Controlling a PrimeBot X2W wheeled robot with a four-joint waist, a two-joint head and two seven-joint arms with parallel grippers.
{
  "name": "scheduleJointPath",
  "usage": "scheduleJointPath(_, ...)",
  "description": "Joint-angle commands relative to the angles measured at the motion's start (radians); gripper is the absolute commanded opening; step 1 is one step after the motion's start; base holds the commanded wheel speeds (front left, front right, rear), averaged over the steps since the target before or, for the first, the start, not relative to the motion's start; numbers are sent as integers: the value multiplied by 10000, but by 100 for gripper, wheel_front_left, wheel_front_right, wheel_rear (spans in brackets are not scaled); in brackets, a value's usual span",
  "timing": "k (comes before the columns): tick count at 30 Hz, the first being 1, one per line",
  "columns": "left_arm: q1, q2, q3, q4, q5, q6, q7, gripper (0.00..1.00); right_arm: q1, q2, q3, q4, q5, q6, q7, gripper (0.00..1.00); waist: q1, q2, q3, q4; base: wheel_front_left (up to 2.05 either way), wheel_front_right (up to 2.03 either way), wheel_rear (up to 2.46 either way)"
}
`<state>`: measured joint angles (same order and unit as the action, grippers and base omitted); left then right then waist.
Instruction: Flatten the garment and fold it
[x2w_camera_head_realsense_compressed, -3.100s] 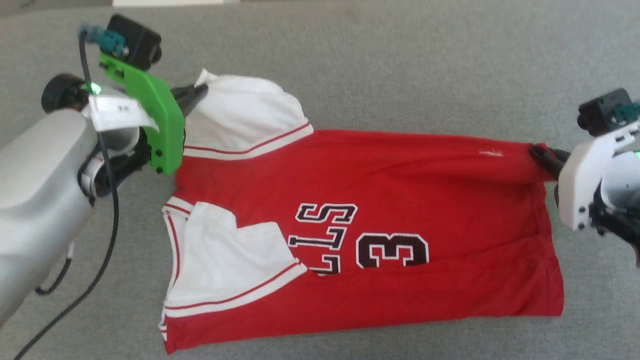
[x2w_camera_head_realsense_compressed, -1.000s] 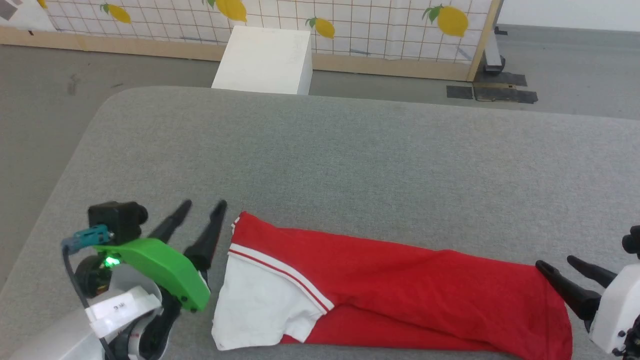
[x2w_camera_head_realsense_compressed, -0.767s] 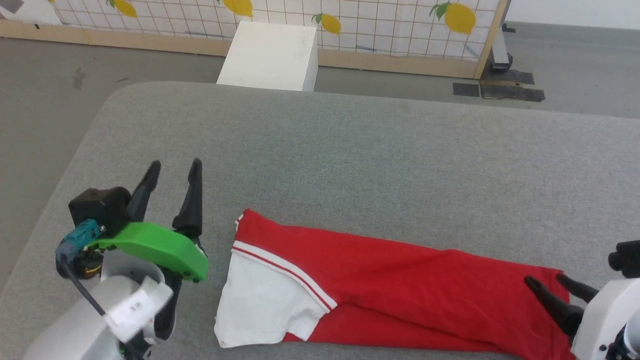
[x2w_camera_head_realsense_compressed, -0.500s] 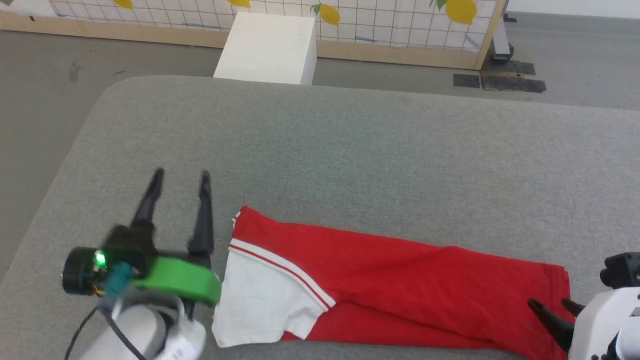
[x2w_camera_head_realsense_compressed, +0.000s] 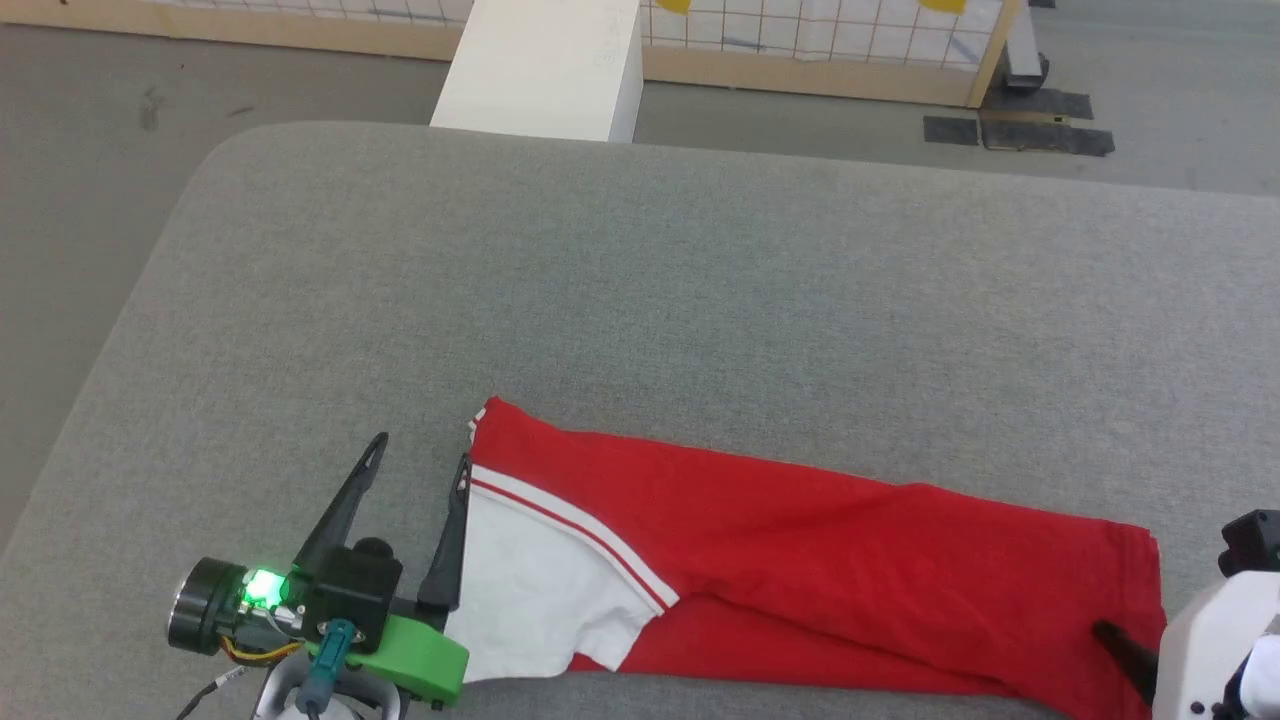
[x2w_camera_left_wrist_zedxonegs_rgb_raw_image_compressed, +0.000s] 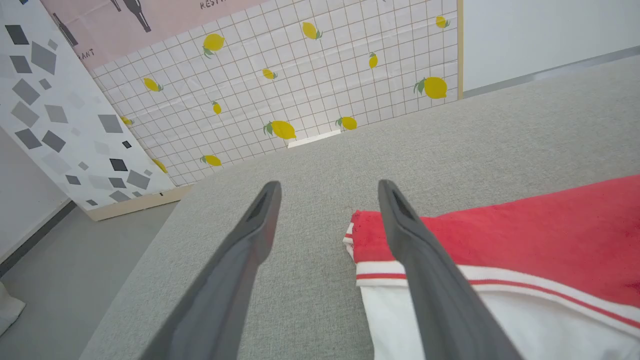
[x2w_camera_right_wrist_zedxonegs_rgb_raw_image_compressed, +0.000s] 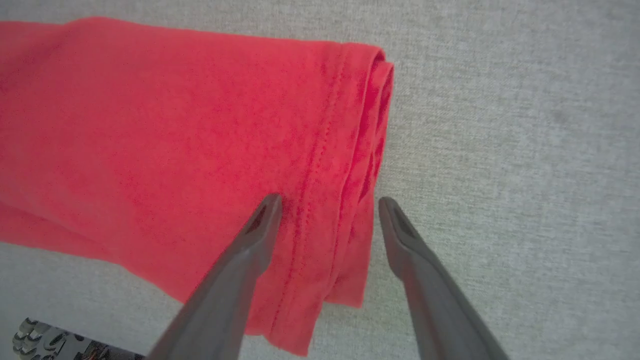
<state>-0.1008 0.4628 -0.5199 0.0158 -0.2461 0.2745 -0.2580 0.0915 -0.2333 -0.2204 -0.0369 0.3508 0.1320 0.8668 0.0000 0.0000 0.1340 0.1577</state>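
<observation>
Red, folded into a long strip, the garment (x2w_camera_head_realsense_compressed: 800, 560) lies toward six o'clock on the grey table (x2w_camera_head_realsense_compressed: 640, 300). The left gripper (x2w_camera_head_realsense_compressed: 422, 450), spread wide and empty, flanks its nine o'clock sleeve end. The right gripper (x2w_camera_right_wrist_zedxonegs_rgb_raw_image_compressed: 328, 199), equally wide, straddles the three o'clock hem, seemingly without contact.

The left tool (x2w_camera_head_realsense_compressed: 422, 450) has two long, tapering black fingers (x2w_camera_head_realsense_compressed: 345, 505) above a bright green bracket (x2w_camera_head_realsense_compressed: 420, 662), a black camera block (x2w_camera_head_realsense_compressed: 352, 592), a teal plug (x2w_camera_head_realsense_compressed: 335, 640) and a glowing green light (x2w_camera_head_realsense_compressed: 262, 586). The right tool (x2w_camera_right_wrist_zedxonegs_rgb_raw_image_compressed: 330, 201) wears a white bracket (x2w_camera_head_realsense_compressed: 1205, 635).

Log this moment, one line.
red jersey: folded lengthwise on grey pad | left jaws: open by sleeve | right jaws: open over hem
</observation>
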Motion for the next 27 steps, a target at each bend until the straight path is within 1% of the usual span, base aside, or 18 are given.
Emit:
scheduleJointPath(1,126,-152,128,39,96,-73,-37,100,-233,78,-9,134,-62,-13,-6,100,0,0,99,84,0,0,0)
scheduleJointPath(8,62,-472,472,253,359,-724,-37,100,-455,52,313,847,-229,-13,-16,100,0,0,461,262,0,0,0)
scheduleJointPath(10,52,-548,592,269,419,-841,-37,100,-441,89,402,957,-199,-13,-55,100,0,0,509,289,0,0,0)
scheduleJointPath(11,56,-581,656,269,452,-903,-37,100,-439,132,421,1004,-153,-13,-87,7,0,0,526,294,0,0,0)
scheduleJointPath(12,65,-605,708,277,478,-952,-37,100,-429,161,447,1029,-116,-13,-110,0,0,0,527,298,0,0,0)
scheduleJointPath(17,196,-736,1030,353,580,-1157,-37,100,-389,141,289,968,-73,-13,-379,0,0,0,432,267,0,0,0)
scheduleJointPath(22,287,-918,1276,391,704,-1412,-37,100,-554,-390,-298,978,-219,-13,-592,0,0,0,237,228,0,0,0)
scheduleJointPath(27,370,-1075,1384,441,821,-1561,-37,100,-539,-889,-513,1168,-288,-13,-618,0,0,0,8,203,0,0,0)
